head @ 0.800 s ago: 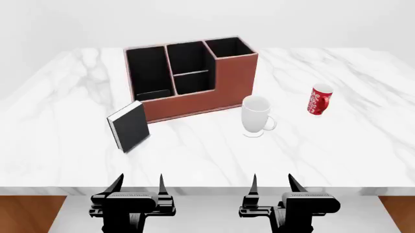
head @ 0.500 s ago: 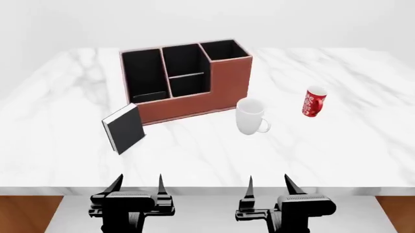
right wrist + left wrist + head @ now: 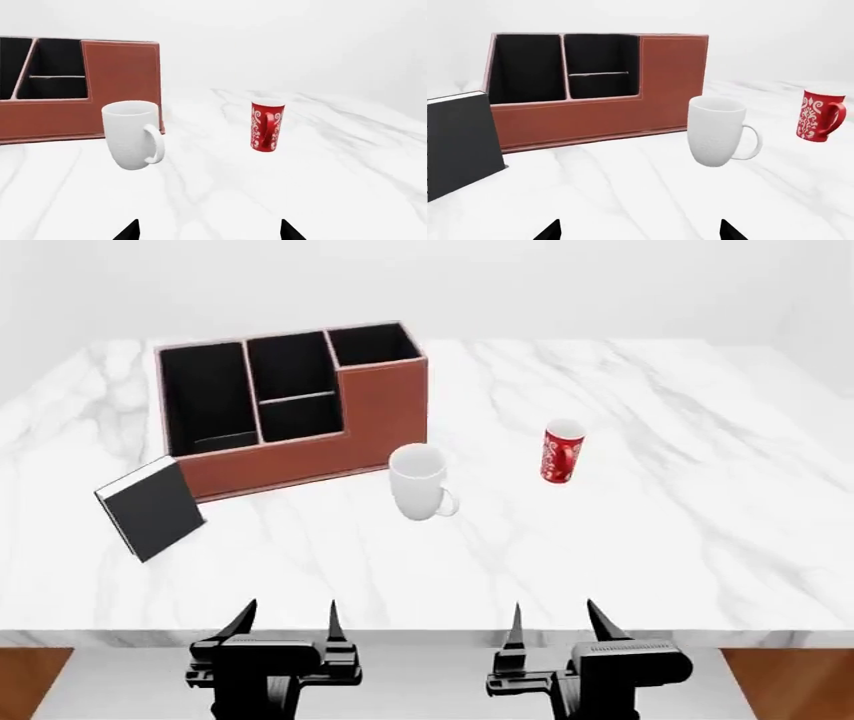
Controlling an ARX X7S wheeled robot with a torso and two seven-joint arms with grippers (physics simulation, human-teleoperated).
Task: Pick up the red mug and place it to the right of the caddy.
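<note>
The red mug [image 3: 562, 452] with a white swirly pattern stands upright on the marble table, right of the plain white mug [image 3: 420, 482]. It also shows in the right wrist view [image 3: 266, 125] and the left wrist view [image 3: 820, 116]. The reddish-brown caddy [image 3: 296, 407] with black compartments stands at the back left; it shows in the left wrist view [image 3: 600, 90] and the right wrist view [image 3: 87, 87]. My left gripper [image 3: 283, 618] and right gripper [image 3: 553, 618] are both open and empty at the table's near edge, far short of the mugs.
A black book [image 3: 151, 507] with white page edges leans in front of the caddy's left end. The white mug stands just right of the caddy's front corner. The marble table [image 3: 694, 520] spreads wide to the right. Its near edge is by the grippers.
The view has shifted right, so the caddy, book and both mugs now sit further left in the head view. The right gripper shifted slightly; both grippers stay open.
</note>
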